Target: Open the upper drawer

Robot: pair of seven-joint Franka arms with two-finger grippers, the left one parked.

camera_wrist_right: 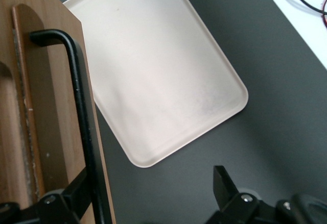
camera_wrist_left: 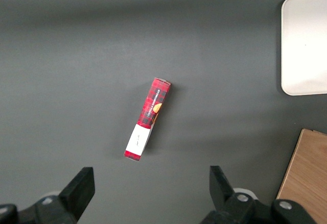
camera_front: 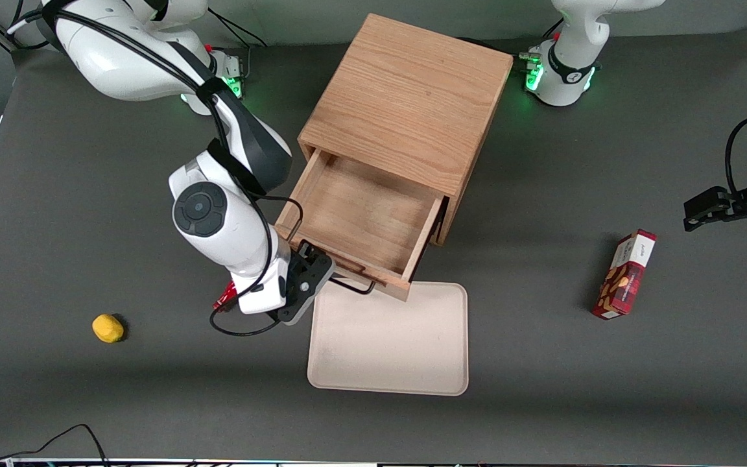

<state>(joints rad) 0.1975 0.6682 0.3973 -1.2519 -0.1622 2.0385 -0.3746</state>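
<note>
The upper drawer (camera_front: 360, 214) of the light oak cabinet (camera_front: 406, 97) stands pulled out toward the front camera, its inside bare. Its thin black wire handle (camera_front: 354, 285) sticks out over the tray's edge. My right gripper (camera_front: 318, 275) is at the handle's end nearest the working arm. In the right wrist view the gripper (camera_wrist_right: 150, 178) is open. The handle bar (camera_wrist_right: 82, 106) runs along the drawer front (camera_wrist_right: 51, 132) and passes just inside one finger (camera_wrist_right: 76, 188), while the other finger (camera_wrist_right: 222, 180) stands well apart from it. The lower drawer is hidden beneath the upper one.
A beige tray (camera_front: 390, 340) lies on the table in front of the drawer, also seen in the right wrist view (camera_wrist_right: 158, 71). A yellow lump (camera_front: 107, 327) lies toward the working arm's end. A red carton (camera_front: 626, 275) lies toward the parked arm's end.
</note>
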